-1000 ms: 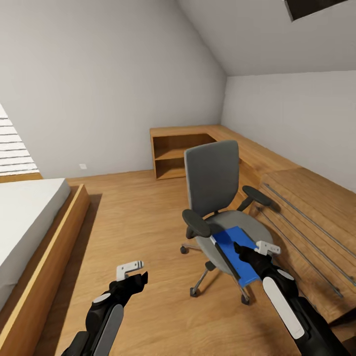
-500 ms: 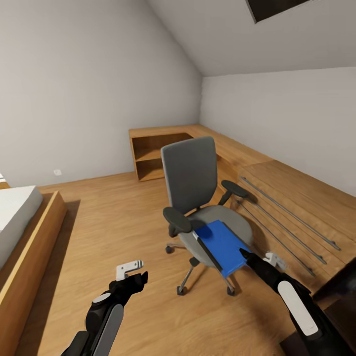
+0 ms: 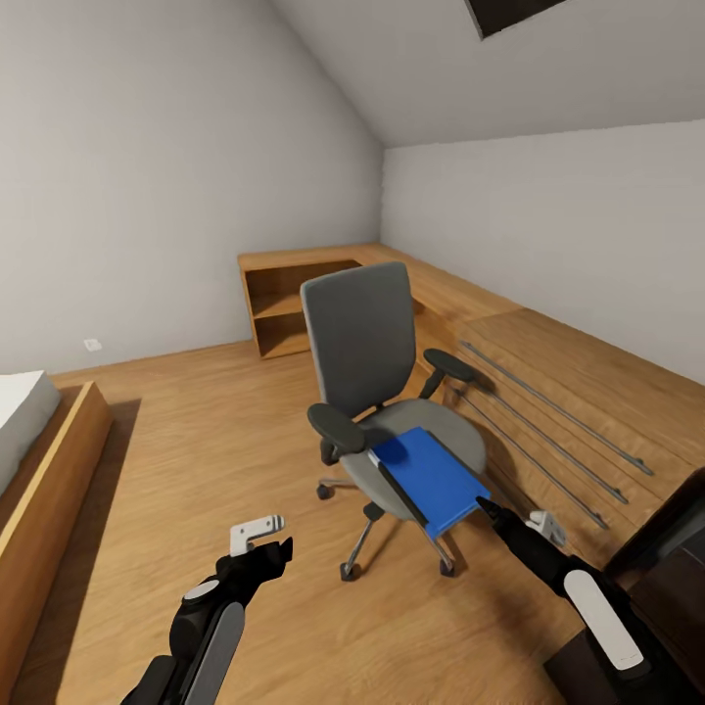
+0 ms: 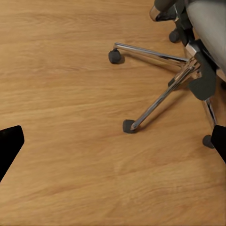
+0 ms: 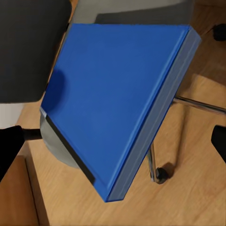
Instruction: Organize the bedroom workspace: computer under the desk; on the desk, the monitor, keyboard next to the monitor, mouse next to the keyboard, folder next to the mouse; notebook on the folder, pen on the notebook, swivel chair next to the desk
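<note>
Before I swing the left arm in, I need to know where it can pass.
Bare floor lies between the bed frame and the chair. It is crowded at the chair's legs and beside the folder, where the right end effector hovers.

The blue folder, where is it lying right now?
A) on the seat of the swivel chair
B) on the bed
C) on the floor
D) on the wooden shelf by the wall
A: the blue folder lies on the grey seat of the swivel chair, one corner sticking out past the seat's front edge toward the right gripper.
</note>
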